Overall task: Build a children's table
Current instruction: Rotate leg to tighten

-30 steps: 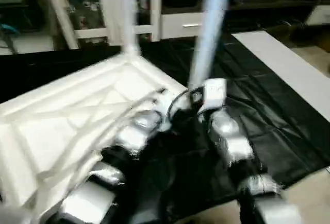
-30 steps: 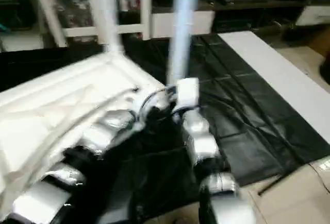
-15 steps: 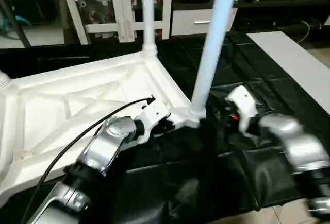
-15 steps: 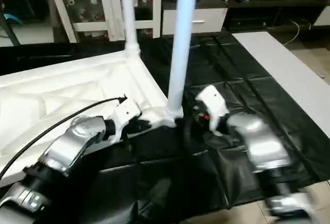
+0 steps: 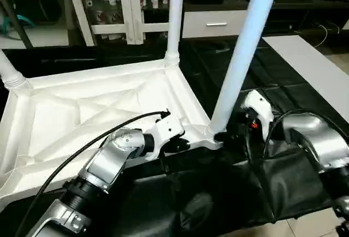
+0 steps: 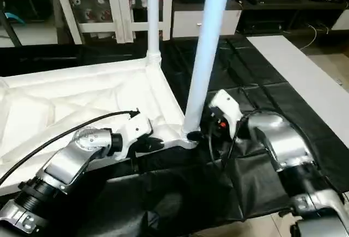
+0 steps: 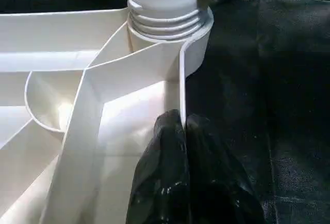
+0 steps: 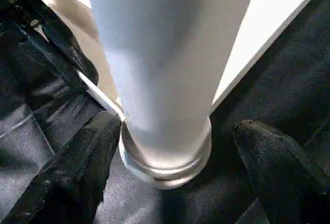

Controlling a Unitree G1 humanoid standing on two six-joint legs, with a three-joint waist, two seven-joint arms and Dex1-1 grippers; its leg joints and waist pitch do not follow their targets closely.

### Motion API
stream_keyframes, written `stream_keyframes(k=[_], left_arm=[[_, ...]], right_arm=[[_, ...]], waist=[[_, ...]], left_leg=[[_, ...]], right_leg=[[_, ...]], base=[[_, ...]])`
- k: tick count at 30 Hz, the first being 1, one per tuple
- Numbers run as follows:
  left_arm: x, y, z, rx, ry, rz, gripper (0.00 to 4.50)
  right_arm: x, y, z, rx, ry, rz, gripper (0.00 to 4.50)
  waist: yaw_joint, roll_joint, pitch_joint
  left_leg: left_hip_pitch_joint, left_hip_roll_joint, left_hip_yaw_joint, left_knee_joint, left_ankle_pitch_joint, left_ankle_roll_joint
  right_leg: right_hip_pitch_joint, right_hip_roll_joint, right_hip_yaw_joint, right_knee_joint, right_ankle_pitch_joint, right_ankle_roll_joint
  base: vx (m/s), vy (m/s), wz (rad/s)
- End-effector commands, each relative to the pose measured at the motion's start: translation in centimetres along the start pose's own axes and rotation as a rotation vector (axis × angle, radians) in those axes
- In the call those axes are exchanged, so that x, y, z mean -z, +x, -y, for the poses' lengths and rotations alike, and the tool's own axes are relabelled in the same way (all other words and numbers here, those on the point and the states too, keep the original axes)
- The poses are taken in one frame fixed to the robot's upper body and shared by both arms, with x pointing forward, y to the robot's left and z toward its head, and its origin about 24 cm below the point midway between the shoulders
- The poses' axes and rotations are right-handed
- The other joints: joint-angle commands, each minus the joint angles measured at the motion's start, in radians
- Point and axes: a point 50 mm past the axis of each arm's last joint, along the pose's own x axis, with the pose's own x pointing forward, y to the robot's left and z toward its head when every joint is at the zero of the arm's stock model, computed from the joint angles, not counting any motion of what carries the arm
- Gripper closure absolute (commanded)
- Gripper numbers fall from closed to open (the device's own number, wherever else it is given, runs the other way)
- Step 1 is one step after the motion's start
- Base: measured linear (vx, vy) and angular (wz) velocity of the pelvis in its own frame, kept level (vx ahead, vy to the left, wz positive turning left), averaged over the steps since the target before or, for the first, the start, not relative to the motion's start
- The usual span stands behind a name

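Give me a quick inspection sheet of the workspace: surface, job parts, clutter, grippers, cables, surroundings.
Surface: black sheet over a work table, creased.
Job's things: tabletop lies underside up, X ribs showing; near leg, far leg and left leg stand in corner sockets.
Clutter: flat white board lies on the sheet to the right.
Grippers: left gripper shut on the tabletop's edge wall beside the near socket; right gripper open, fingers either side of the near leg's base, not touching.
Cables: black cable arcs over the left forearm; one loops at the right wrist.
Surroundings: white shelving, drawer unit.
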Motion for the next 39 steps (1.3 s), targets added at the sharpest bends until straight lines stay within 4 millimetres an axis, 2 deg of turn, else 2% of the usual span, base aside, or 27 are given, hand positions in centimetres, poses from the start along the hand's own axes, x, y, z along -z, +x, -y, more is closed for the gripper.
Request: stream_keyframes(k=[1, 7, 8, 20, 24, 25, 29, 32, 39], left_arm=[[-0.2, 0.3, 1.0, 0.062, 0.014, -0.010, 4.50], [0.0, 0.1, 1.0, 0.062, 0.015, -0.016, 4.50], [0.0, 0.0, 1.0, 0.060, 0.013, -0.021, 4.50], [0.0, 0.0, 1.1, 0.057, 0.007, -0.026, 4.50], [0.1, 0.0, 1.0, 0.054, 0.007, -0.028, 4.50], [0.1, 0.0, 1.0, 0.054, 0.007, -0.028, 4.50], [0.0, 0.1, 1.0, 0.054, 0.010, -0.029, 4.50], [0.0, 0.1, 1.0, 0.054, 0.009, -0.029, 4.50], [0.3, -0.2, 0.9, 0.046, 0.004, -0.034, 4.50]], right_arm=[[-0.4, 0.3, 0.5, -0.009, -0.029, -0.026, 0.57], [-0.5, 0.7, 0.5, -0.027, -0.033, -0.035, 0.57], [-0.4, 0.7, 0.6, -0.042, -0.041, -0.053, 0.83], [-0.1, 0.6, 0.7, -0.090, -0.056, -0.083, 0.83], [0.0, 0.5, 0.8, -0.092, -0.065, -0.093, 0.83], [0.0, 0.4, 0.9, -0.092, -0.066, -0.094, 1.04], [0.3, 0.7, 0.8, -0.092, -0.069, -0.103, 1.31], [0.4, 0.8, 0.7, -0.102, -0.066, -0.100, 1.61], [0.6, 1.1, 0.5, -0.112, -0.064, -0.095, 1.78]], waist=[[0.001, -0.016, -0.066], [0.003, -0.017, -0.066], [0.003, -0.016, -0.067], [0.001, -0.018, -0.064], [0.001, -0.016, -0.065], [0.001, -0.017, -0.066], [0.002, -0.017, -0.066], [0.001, -0.020, -0.065], [0.000, -0.022, -0.063]], left_leg=[[0.013, 0.047, -0.015, -0.066, -0.105, 0.095], [0.012, 0.048, -0.014, -0.064, -0.090, 0.111], [0.013, 0.048, -0.014, -0.063, -0.091, 0.110], [0.013, 0.048, -0.016, -0.063, -0.143, 0.086], [0.013, 0.048, -0.016, -0.062, -0.138, 0.085], [0.012, 0.047, -0.016, -0.061, -0.132, 0.089], [0.012, 0.047, -0.015, -0.060, -0.121, 0.099], [0.010, 0.047, -0.016, -0.060, -0.141, 0.093], [0.011, 0.048, -0.018, -0.062, -0.172, 0.071]], right_leg=[[0.048, -0.028, 0.025, -0.038, -0.143, -0.273], [0.051, -0.028, 0.026, -0.034, -0.108, -0.287], [0.050, -0.028, 0.025, -0.033, -0.110, -0.288], [0.048, -0.028, 0.026, -0.038, -0.176, -0.277], [0.049, -0.027, 0.026, -0.036, -0.160, -0.276], [0.049, -0.027, 0.026, -0.035, -0.150, -0.280], [0.050, -0.027, 0.026, -0.034, -0.138, -0.286], [0.049, -0.028, 0.026, -0.036, -0.174, -0.278], [0.045, -0.027, 0.026, -0.040, -0.230, -0.255]], base=[[0.000, 0.000, 0.00], [0.000, 0.000, 0.00], [0.000, 0.000, 0.00], [0.000, 0.000, 0.00], [0.000, 0.000, 0.00], [0.000, 0.000, 0.00], [0.000, 0.000, 0.00], [0.000, 0.000, 0.00], [0.000, 0.000, 0.00]])
